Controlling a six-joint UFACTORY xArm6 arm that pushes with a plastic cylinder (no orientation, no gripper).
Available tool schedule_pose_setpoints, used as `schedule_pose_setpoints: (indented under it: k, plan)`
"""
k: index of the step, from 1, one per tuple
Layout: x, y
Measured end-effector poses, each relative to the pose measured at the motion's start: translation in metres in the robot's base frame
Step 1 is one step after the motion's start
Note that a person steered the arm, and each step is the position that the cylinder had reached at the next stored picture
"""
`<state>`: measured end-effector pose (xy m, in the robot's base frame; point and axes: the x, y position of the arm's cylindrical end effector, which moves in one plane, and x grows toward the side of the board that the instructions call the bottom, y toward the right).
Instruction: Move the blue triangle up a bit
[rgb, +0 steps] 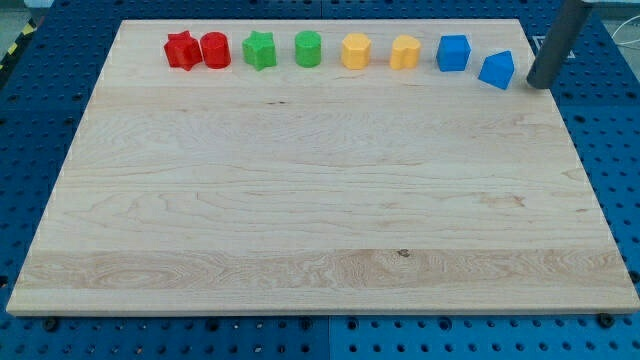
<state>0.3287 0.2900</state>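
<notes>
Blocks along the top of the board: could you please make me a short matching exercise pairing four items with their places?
Items:
1. red star
2. blue triangle
3. green star
4. my tip

Places:
A. just at the view's right of the blue triangle, apart from it
B. leftmost in the row
C. rightmost block, sitting a little lower than the row
D. third block from the view's left

Pairs: 1-B, 2-C, 3-D, 4-A
</notes>
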Motion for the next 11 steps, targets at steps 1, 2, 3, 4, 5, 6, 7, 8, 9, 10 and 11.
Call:
schedule_pose_setpoints:
  k: [1, 2, 3, 4, 5, 6, 7, 8, 9, 10, 11]
  plan:
    - [0.034, 0.001]
    - [0.039, -0.030]
    - [0.036, -0.065]
    - [0.023, -0.066]
    - [0.011, -0.064]
    - [0.005, -0.057]
    - [0.004, -0.037]
    - [-0.001, -0.033]
    - [-0.002, -0.045]
    - [-0.001, -0.046]
    - [-0.002, -0.053]
